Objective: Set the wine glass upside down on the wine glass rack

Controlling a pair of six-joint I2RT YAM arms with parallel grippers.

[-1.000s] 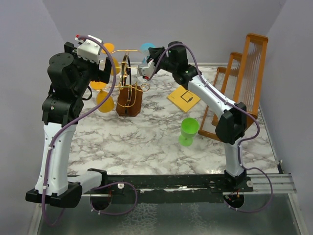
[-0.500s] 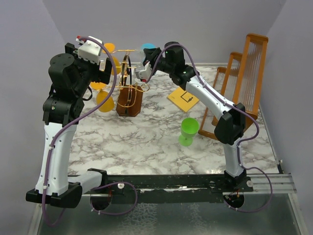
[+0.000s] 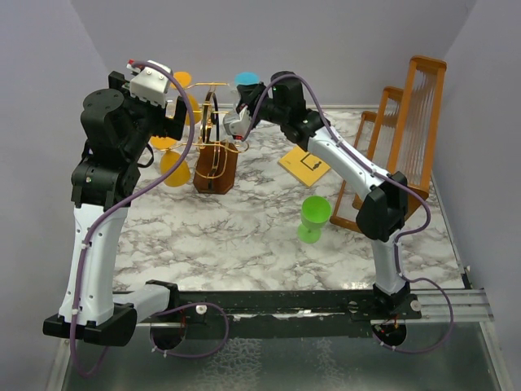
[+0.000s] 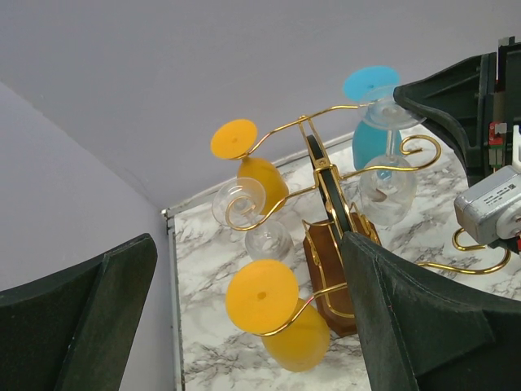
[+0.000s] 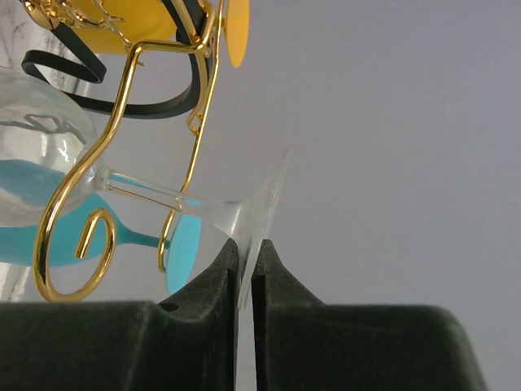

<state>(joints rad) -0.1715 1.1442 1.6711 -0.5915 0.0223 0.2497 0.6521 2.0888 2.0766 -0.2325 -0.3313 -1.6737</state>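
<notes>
Right wrist view: the right end effector is closed narrow on the rim of the foot of the wine glass; both pads press the faces of the foot disc, which stands edge-on in the gap.

From this end effector the glass runs off to its left; the long axis follows the stem, roughly along the closing direction and clear above the left fingertip; the bowl lies at the far end.

The stem passes through the curl of a gold arm of the wine glass rack; the foot lies on the end effector's side of that wire, the bowl beyond it; we cannot tell whether the foot already bears on the wire.

Left wrist view: the left end effector stands wide and holds nothing; the rack lies straight ahead of it; the clear glass hangs bowl-down on the rack's far side, next to a blue glass; orange glasses hang on the side nearer this end effector.

We judge the right arm to be the working arm, as it alone holds the glass; the coming move turns on the foot settling against the curl, so that opening the pads leaves the glass hung by the wire and not dropping toward the bench.
</notes>
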